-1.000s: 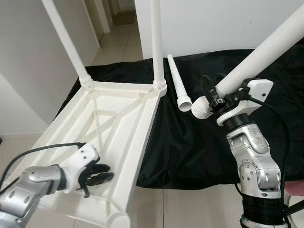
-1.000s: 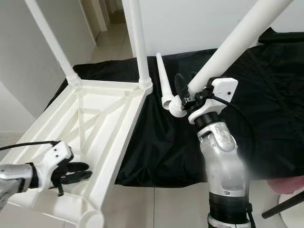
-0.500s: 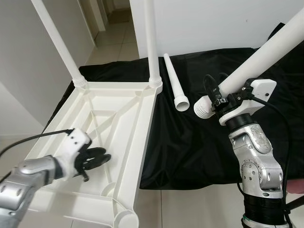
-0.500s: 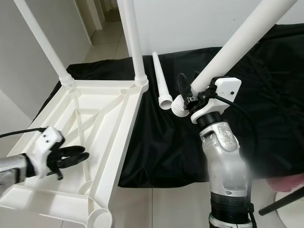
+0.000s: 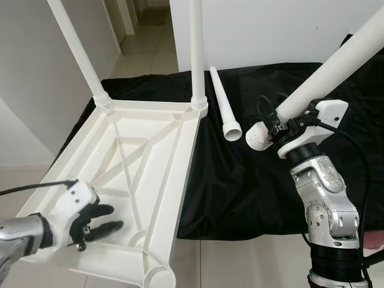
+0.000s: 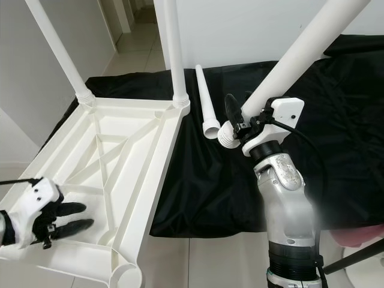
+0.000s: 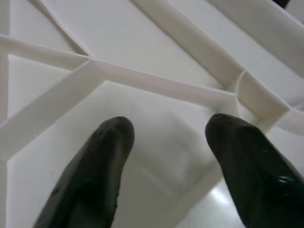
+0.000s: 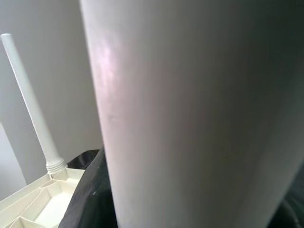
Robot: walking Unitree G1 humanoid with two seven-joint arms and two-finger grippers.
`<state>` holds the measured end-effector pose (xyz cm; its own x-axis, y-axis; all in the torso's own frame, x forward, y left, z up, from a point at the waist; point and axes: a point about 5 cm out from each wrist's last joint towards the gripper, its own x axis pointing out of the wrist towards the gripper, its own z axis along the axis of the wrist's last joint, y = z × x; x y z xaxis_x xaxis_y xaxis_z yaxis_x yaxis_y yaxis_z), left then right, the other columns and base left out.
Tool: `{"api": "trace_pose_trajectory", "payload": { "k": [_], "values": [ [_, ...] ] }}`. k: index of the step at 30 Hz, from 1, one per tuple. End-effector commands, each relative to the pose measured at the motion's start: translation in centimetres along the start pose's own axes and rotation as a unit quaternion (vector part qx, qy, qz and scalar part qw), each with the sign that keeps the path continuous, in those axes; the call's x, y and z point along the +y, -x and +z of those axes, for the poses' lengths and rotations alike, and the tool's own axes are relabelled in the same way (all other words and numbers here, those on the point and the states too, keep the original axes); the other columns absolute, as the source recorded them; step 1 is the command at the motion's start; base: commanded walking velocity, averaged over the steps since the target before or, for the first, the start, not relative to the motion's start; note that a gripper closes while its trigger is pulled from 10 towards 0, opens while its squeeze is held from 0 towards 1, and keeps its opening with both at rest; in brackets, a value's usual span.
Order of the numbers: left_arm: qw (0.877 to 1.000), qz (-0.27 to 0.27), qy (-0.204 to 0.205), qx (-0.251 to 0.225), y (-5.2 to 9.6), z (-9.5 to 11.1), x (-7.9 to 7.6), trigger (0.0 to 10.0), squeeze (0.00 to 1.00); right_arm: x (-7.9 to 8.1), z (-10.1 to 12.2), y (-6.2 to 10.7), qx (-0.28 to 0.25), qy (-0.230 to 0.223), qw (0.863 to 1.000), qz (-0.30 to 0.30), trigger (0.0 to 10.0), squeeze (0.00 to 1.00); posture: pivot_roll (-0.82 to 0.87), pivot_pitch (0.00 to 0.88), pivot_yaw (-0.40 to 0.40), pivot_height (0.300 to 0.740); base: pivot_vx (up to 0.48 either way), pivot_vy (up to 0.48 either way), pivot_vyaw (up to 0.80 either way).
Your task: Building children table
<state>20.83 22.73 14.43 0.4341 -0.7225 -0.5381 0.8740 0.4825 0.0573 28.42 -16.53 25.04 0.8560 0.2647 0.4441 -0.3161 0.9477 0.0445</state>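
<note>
Eye views: right gripper (image 5: 271, 122) clamped on white table leg (image 5: 336, 62), loose leg (image 5: 223, 107) on black cloth (image 5: 240, 180) just beside | left gripper (image 5: 99, 221) spread over upturned tabletop (image 5: 144, 162) | left wrist: fingers (image 7: 90, 185) apart above ribs | right wrist: held leg close against camera.

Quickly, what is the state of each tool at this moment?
Left tool: open, holding nothing, over the table top.
Right tool: closed on a white table leg.

Bright, even daylight; wrist views softly blurred.
</note>
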Motion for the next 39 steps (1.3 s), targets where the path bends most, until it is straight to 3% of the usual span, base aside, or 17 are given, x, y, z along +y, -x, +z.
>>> {"api": "trace_pose_trajectory", "payload": {
  "k": [1, 2, 3, 11, 16, 20, 30, 39],
  "values": [
    [0.988, -0.155, -0.016, 0.005, 0.4, 0.2, -1.9, 10.0, 0.83, 0.4, 0.3, -0.4, -0.01, -0.005, 1.0, 0.014, 10.0, 0.0, 0.02, 0.059, 0.102, 0.74, 0.0, 0.0, 0.0],
    [0.987, -0.159, -0.016, 0.008, 0.5, 0.2, -2.1, 10.0, 0.83, 0.4, 0.3, -0.4, -0.009, -0.005, 1.0, 0.015, 10.0, 0.0, 0.02, 0.059, 0.102, 0.74, 0.0, 0.0, 0.0],
    [0.986, -0.167, -0.017, 0.007, 0.7, 0.3, -2.4, 10.0, 0.0, 0.4, 0.3, -0.5, -0.009, -0.005, 1.0, 0.017, 10.0, 0.0, 0.02, 0.057, 0.1, 0.74, 0.0, 0.0, 0.0],
    [0.977, -0.21, -0.027, 0.03, 1.3, 0.0, -4.1, 10.0, 0.0, 0.4, 0.2, -0.6, -0.007, -0.002, 1.0, 0.021, 10.0, 0.0, 0.02, 0.054, 0.096, 0.74, 0.0, 0.0, 0.0],
    [0.978, -0.197, -0.036, 0.05, 0.7, -0.9, -4.2, 10.0, 0.0, 0.5, 0.2, -0.8, -0.007, -0.003, 1.0, 0.024, 10.0, 0.0, 0.02, 0.052, 0.092, 0.74, 0.0, 0.0, 0.0],
    [0.984, -0.163, -0.049, 0.058, -0.8, -1.5, -3.9, 10.0, 0.0, 0.5, 0.3, -0.8, -0.009, -0.001, 1.0, 0.026, 10.0, 0.0, 0.02, 0.052, 0.092, 0.74, 0.0, 0.0, 0.0],
    [0.992, -0.097, -0.072, 0.022, -2.6, -0.7, -2.0, 10.0, 0.0, 0.6, 0.3, -1.1, -0.012, -0.002, 1.0, 0.027, 10.0, 0.0, 0.0, 0.037, 0.09, 0.74, 0.0, 0.0, 0.0],
    [0.997, 0.021, -0.046, -0.055, -4.9, 1.6, 1.9, 10.0, 0.0, 0.7, 0.2, -1.2, -0.014, -0.005, 0.999, 0.029, 10.0, 0.0, 0.0, 0.033, 0.094, 0.74, 0.0, 0.0, 0.0]
  ]
}}
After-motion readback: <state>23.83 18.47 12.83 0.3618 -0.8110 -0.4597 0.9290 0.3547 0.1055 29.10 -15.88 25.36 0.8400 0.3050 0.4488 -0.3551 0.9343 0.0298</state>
